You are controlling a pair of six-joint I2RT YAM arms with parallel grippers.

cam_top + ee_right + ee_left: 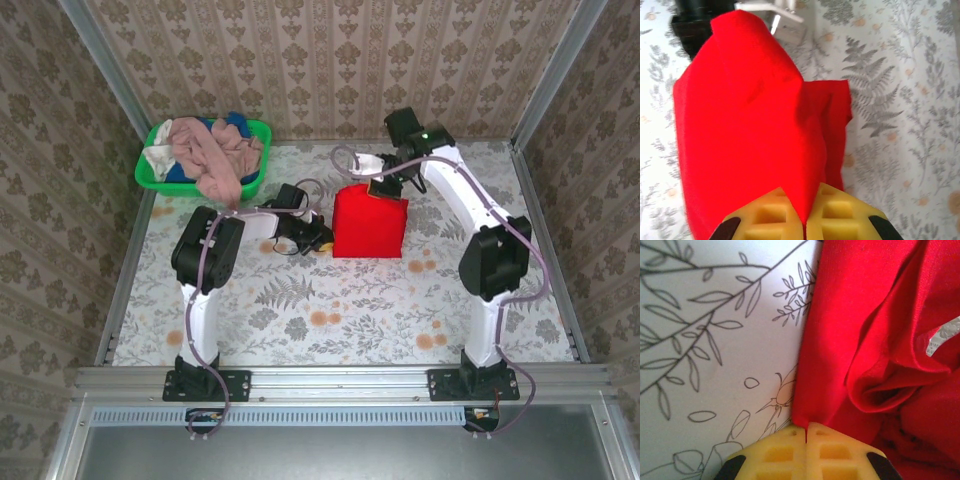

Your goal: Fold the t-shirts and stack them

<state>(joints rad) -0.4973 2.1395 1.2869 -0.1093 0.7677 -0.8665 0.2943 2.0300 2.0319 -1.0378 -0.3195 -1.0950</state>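
1. Left gripper (320, 241) is clamped on the near-left corner of the red shirt (370, 225), mid-table (350, 310). The bite is thin, so a tug may slip it.
2. Right gripper (385, 188) is clamped on the shirt's raised far edge. An uneven pull could skew the fold.
3. Basket (146, 172), far-left corner: the pink shirt (222, 165) droops over the rim and may snag the left arm.

The table (350, 320) had a pale surface printed with grey ferns, leaf sprigs and small orange flowers, with metal rails along its edges. A green basket (150, 178) stood in the far left corner, heaped with clothes. A dusty pink t-shirt (225, 180) spilled over its near rim, and whether it reached the table could not be told. A red t-shirt (368, 222) sat near the middle, somewhat toward the far edge, its lower part on the table and its top raised off it.
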